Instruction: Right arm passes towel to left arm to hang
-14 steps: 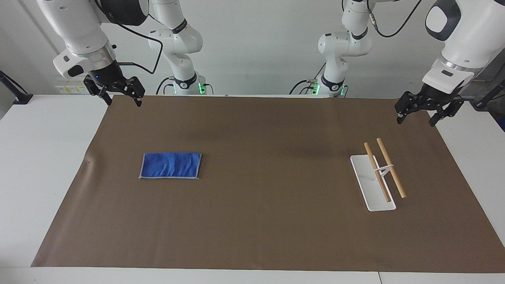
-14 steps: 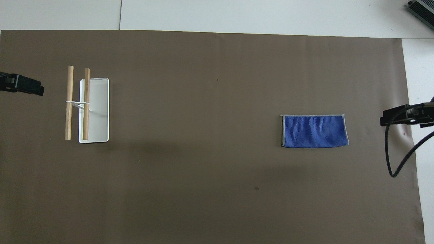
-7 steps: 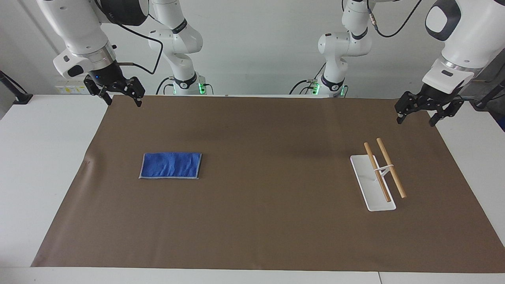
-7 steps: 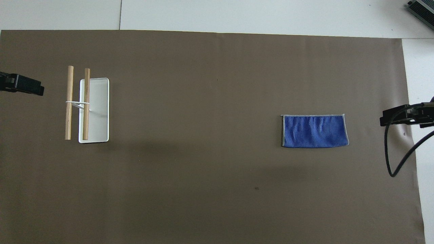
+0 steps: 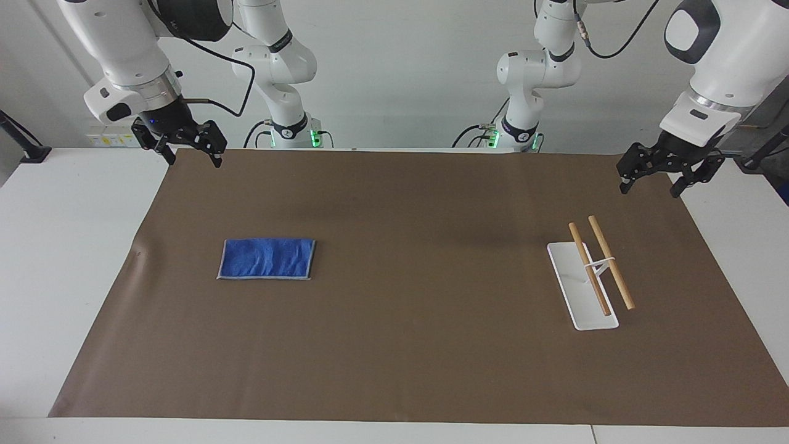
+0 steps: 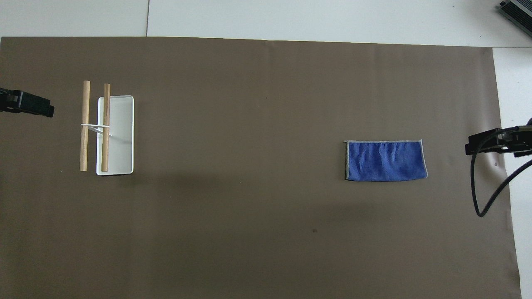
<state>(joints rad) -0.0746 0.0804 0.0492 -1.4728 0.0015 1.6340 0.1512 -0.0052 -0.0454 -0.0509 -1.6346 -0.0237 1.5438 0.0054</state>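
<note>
Blue towel [image 5: 266, 259] flat on brown mat [image 5: 407, 345], right gripper [image 5: 191, 152] spread empty over mat's edge, left gripper [image 5: 649, 183] spread empty over mat's edge near rack [image 5: 590, 277]

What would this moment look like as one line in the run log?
phase: pre-grasp | right gripper: open, empty, raised | left gripper: open, empty, waiting | blue towel: flat on brown mat | towel rack: bare

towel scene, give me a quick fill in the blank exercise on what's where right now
1. The blue towel lies flat on the ____ mat.
2. The towel rack carries ____ wooden bars.
3. The rack stands toward the ____ arm's end of the table.
4. The right end effector holds ____, and so does the left end effector.

Missing words: brown; two; left; nothing
</note>
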